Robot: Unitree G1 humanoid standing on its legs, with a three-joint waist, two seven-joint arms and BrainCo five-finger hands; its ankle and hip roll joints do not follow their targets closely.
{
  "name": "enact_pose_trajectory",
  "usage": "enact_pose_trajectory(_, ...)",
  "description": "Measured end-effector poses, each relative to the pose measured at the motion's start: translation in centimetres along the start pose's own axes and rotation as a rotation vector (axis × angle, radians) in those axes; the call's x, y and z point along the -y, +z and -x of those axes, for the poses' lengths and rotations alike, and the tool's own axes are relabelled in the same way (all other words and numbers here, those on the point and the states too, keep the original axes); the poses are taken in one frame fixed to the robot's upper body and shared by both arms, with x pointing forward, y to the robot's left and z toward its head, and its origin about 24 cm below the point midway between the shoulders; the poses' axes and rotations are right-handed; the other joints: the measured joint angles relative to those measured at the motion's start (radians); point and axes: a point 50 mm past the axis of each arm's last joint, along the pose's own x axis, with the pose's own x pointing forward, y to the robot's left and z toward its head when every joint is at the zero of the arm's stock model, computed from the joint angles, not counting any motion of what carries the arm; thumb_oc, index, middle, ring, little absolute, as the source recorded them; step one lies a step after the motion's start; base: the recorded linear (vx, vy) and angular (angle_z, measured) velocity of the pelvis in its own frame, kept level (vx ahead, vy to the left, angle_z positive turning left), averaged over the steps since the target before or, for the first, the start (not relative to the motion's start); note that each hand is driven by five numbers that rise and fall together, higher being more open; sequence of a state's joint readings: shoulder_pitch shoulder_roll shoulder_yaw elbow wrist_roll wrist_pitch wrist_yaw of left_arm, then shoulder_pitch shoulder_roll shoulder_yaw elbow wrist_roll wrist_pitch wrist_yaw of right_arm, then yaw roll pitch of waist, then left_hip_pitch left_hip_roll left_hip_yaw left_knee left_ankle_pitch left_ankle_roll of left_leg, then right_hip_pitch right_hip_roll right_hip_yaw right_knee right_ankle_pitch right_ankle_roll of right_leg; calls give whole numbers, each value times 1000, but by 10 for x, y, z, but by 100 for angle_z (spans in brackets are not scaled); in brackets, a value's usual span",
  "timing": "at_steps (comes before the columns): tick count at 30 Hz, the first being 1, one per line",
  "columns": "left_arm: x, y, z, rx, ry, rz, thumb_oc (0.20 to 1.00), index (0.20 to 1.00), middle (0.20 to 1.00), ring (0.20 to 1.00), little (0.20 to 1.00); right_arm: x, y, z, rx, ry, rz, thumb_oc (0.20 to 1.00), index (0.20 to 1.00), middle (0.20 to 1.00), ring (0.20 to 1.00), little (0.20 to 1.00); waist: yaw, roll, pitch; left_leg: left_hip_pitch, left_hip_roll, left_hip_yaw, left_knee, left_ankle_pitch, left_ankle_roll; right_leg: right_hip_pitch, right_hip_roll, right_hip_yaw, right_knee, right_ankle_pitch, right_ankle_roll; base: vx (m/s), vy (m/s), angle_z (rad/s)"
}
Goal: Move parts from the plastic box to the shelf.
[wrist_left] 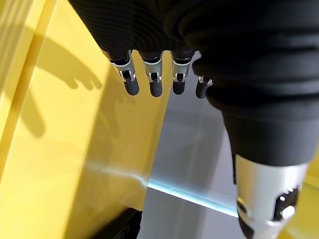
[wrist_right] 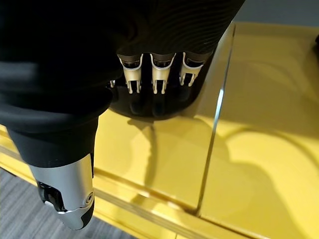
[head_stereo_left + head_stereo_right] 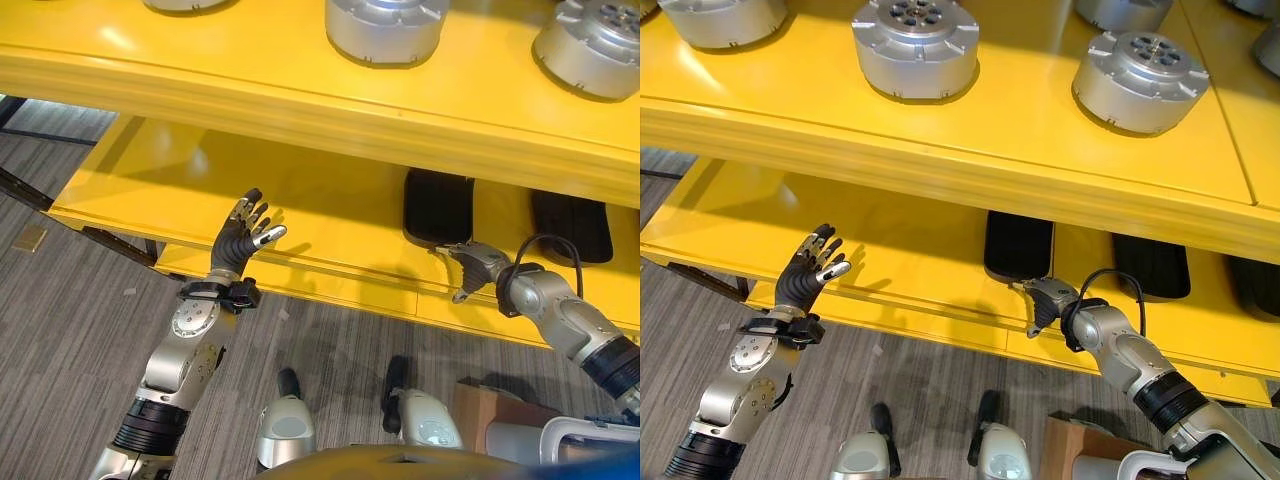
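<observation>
Here both hands (image 3: 812,265) (image 3: 1045,298) hover by the yellow shelf (image 3: 940,250), fingers loose, empty

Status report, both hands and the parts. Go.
Left robot hand open, empty, raised before the lower yellow shelf. Right robot hand at a black part's near end, grip unclear. Silver round parts on the top shelf.

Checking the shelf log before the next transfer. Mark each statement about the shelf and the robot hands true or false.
1. Round silver parts sit on the upper yellow shelf. True.
2. The left robot hand holds a silver part. False: its fingers are spread and it is empty.
3. Black flat parts lie on the lower shelf. True.
4. The right robot hand is raised over the upper shelf. False: it is at the lower shelf's front, by a black part.
</observation>
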State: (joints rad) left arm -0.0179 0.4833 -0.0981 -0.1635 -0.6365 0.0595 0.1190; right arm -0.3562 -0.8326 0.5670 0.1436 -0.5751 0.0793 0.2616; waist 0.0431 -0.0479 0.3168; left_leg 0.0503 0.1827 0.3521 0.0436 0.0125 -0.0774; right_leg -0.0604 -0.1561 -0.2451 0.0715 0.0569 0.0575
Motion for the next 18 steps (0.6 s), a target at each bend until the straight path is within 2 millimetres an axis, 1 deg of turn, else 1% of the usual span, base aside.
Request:
enact_pose_trajectory(7, 0, -2, 1, -13, -6, -1, 1000, 1000, 1000, 1000, 1000, 0, -2, 0, -8, -16, -3, 1000, 1000, 1000, 1000, 1000, 0, 2, -6, 0, 0, -2, 1, 0, 0, 1, -1, -1, 1, 0, 0, 0, 0, 0)
enact_pose_trajectory(13, 0, -4, 2, -27, -6, 0, 1000, 1000, 1000, 1000, 1000, 1, -2, -1, -14, -31, -11, 1000, 1000, 1000, 1000, 1000, 0, 13, -13, 0, -1, -2, 0, 0, 0, 1, -1, -1, 1, 0, 0, 0, 0, 0)
enact_pose_trajectory(18, 0, -4, 2, -27, -8, 2, 1000, 1000, 1000, 1000, 1000, -3, -1, -4, -29, -33, -39, 1000, 1000, 1000, 1000, 1000, -1, 13, -14, 0, -2, -3, 1, 0, 0, 2, -2, -1, 1, 0, 0, 0, 0, 0)
